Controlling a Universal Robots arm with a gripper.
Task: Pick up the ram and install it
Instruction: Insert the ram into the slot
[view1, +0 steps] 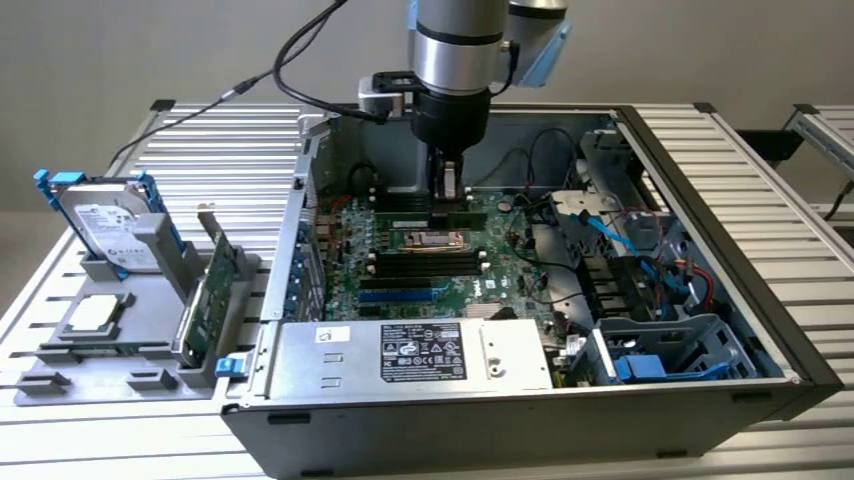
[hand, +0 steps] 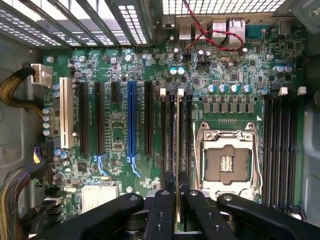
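Observation:
Edge-on in the wrist view, the ram (hand: 178, 150) is a thin green stick pinched between two black fingers (hand: 165, 202) of my gripper (hand: 177, 200), which is shut on it. It runs along the black memory slots (hand: 171, 130) beside the open processor socket (hand: 227, 162), in line with the middle one. I cannot tell whether it touches the slot. In the exterior view the gripper (view1: 451, 205) reaches down into the open computer case (view1: 694, 250), with the ram (view1: 416, 221) lying level just above the motherboard (view1: 400, 285), at the near side of the socket (view1: 430, 240).
On the exterior view's left, a grey tray (view1: 80, 385) holds a hard drive (view1: 114, 235), a green expansion card (view1: 214, 290) and a square silver chip (view1: 91, 315). Inside the case are the power supply (view1: 414, 355), blue cables (view1: 625, 245) and a drive cage (view1: 667, 350).

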